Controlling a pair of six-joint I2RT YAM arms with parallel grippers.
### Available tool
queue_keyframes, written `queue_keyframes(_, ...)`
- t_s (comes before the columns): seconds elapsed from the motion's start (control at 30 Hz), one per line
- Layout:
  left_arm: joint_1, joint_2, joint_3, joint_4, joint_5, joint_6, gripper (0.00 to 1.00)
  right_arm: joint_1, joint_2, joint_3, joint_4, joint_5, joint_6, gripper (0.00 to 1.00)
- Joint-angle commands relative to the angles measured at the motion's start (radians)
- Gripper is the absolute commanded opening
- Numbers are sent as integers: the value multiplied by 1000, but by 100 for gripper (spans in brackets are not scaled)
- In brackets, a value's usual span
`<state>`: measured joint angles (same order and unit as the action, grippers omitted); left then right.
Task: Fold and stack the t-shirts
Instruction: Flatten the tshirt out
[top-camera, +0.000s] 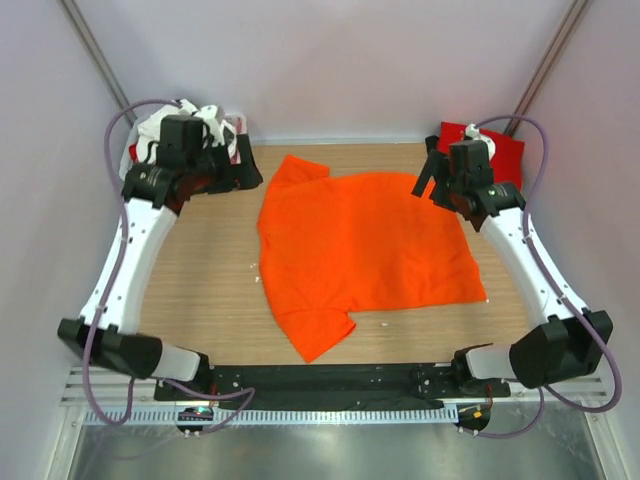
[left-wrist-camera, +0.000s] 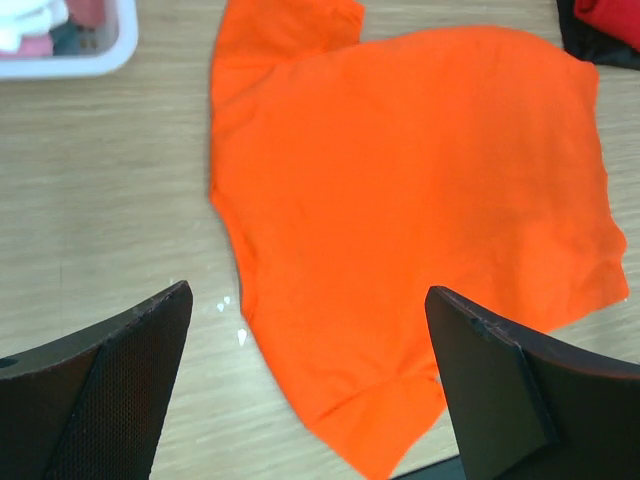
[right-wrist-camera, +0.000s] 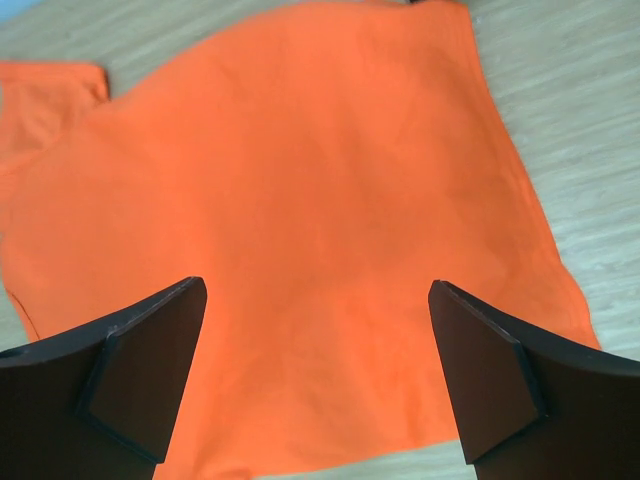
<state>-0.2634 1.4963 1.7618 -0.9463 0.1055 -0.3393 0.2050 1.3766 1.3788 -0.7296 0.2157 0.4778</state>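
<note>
A bright orange t-shirt lies spread flat on the wooden table, one sleeve toward the back left and one toward the near edge. My left gripper hovers open above its back left corner. In the left wrist view the shirt fills the space between and beyond the spread fingers. My right gripper hovers open over the shirt's back right edge, and nothing sits between its fingers but the orange cloth far below. A red t-shirt lies folded at the back right on dark cloth.
A white tub holding white and reddish clothes stands at the back left corner, partly behind my left arm. Small white specks lie on the wood left of the orange shirt. White walls close in on both sides and at the back.
</note>
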Motion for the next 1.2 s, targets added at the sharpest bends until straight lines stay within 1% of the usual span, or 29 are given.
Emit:
queue_keyframes(0.0,-7,-40,-226,107,12,-56,100,-6,-4,-164,114,-87,8,100)
queue_keyframes(0.03,-10,-53,-322,134,22,-72,100,-6,-1,-213,133,-120,18,100)
queue_keyframes(0.07,-22,-59,-375,159,28,-92,100,-1,4,-234,166,-178,18,100)
queue_keyframes(0.13,-43,-64,-448,231,37,-144,100,13,38,-279,205,-203,18,100)
queue_keyframes(0.17,-59,-59,-511,256,37,-161,100,37,53,-288,238,-237,18,100)
queue_keyframes(0.23,-124,-26,-547,313,25,-203,100,63,90,-300,265,-256,21,100)
queue_keyframes(0.33,-213,34,-574,349,-33,-233,100,114,166,-305,275,-228,35,100)
queue_keyframes(0.37,-241,77,-588,359,-36,-251,98,125,195,-313,274,-220,41,100)
queue_keyframes(0.4,-252,100,-599,394,-29,-260,97,143,203,-319,280,-184,48,100)
queue_keyframes(0.5,-281,165,-643,477,-23,-286,95,178,234,-365,308,-168,79,100)
queue_keyframes(0.57,-289,220,-653,501,-21,-299,94,201,245,-402,329,-164,93,100)
queue_keyframes(0.7,-290,265,-700,515,-33,-297,92,280,259,-458,361,-153,137,100)
queue_keyframes(0.83,-287,214,-829,509,-93,-287,91,345,239,-533,413,-159,214,100)
queue_keyframes(0.87,-286,194,-849,500,-98,-287,91,358,237,-544,423,-164,228,100)
queue_keyframes(0.93,-277,130,-886,483,-162,-296,92,388,236,-564,435,-165,263,100)
queue_keyframes(0.97,-266,108,-913,462,-173,-299,92,425,237,-566,438,-158,292,100)
queue_keyframes(1.0,-258,63,-927,451,-181,-305,92,448,239,-567,437,-151,304,100)
queue_keyframes(1.07,-240,24,-953,408,-196,-308,92,505,242,-566,434,-133,333,100)
queue_keyframes(1.17,-237,-63,-976,353,-242,-320,92,536,230,-560,408,-118,366,100)
